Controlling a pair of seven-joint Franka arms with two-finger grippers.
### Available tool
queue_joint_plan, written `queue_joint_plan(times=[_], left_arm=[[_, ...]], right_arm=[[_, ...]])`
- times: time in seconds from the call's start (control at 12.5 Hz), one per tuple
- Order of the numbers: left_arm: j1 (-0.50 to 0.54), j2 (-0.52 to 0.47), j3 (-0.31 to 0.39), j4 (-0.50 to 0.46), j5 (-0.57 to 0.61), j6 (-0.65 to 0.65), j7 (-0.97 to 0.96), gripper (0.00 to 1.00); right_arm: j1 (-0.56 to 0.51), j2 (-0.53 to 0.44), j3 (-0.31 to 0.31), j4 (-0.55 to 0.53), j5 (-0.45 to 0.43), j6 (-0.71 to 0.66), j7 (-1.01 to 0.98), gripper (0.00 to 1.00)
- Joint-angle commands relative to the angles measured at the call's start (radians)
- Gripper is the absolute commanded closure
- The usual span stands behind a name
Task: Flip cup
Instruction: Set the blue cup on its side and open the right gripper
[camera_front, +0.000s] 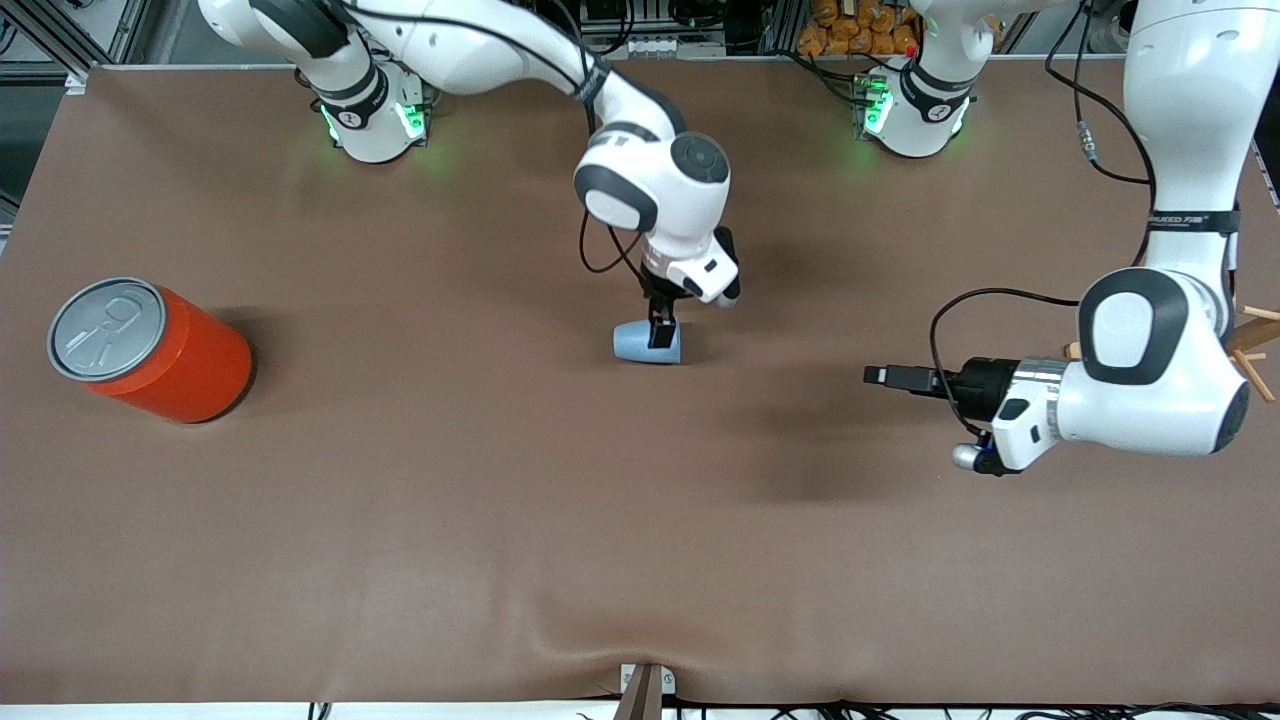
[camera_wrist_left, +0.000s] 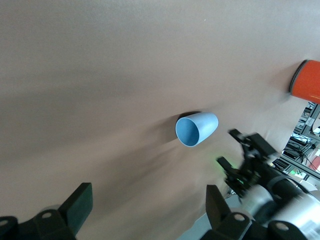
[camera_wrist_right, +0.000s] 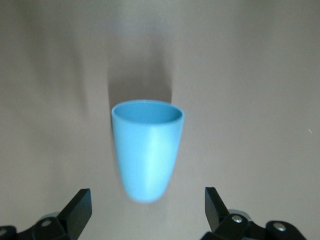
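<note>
The right gripper hangs low over the light blue cup near the middle of the table, its black fingers spread wide with the cup lying between and just below them, not pinched. The cup lies on its side on the brown table cover, its narrow closed base pointing toward the right arm's end of the table and its open mouth toward the left arm's end; in the left wrist view the cup shows its darker blue inside, and in the right wrist view the cup lies lengthwise between the two finger pads. The left gripper waits above the table toward the left arm's end, tilted slantwise down and pointing toward the cup, well apart from it, its fingers spread. A large red-orange can with a grey pull-tab lid stands near the right arm's end of the table, well apart from the cup.
</note>
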Motion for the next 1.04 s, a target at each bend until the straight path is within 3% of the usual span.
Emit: queue_joint_plan(times=[0.0,0.24,0.4,0.64,0.8,0.96], left_arm=[[-0.003,-0.01,-0.005,-0.04,0.003,0.021,0.007,0.0],[-0.023,-0.012,-0.022,-0.066,-0.004,0.056,-0.003,0.0],[-0.029,-0.013,-0.024,-0.098,-0.034,0.085,-0.005,0.0],[-0.072,-0.016,-0.024,-0.14,-0.128,0.141,-0.007,0.0],[-0.089,-0.019,-0.03,-0.187,-0.206,0.216,-0.005,0.0],[-0.156,-0.022,-0.036,-0.256,-0.264,0.338,-0.005,0.0]], right_arm=[[-0.069,-0.091,0.04,-0.025,0.039,-0.095,0.005,0.0],[-0.201,-0.147,0.058,-0.024,0.061,-0.164,0.004,0.0],[-0.378,-0.162,0.139,-0.021,0.061,-0.198,0.007,0.0],[-0.543,-0.175,0.136,0.019,0.116,-0.251,0.004,0.0],[-0.596,-0.168,0.1,0.062,0.119,-0.256,0.002,0.0],[-0.576,-0.171,-0.03,0.128,0.21,-0.258,0.002,0.0]])
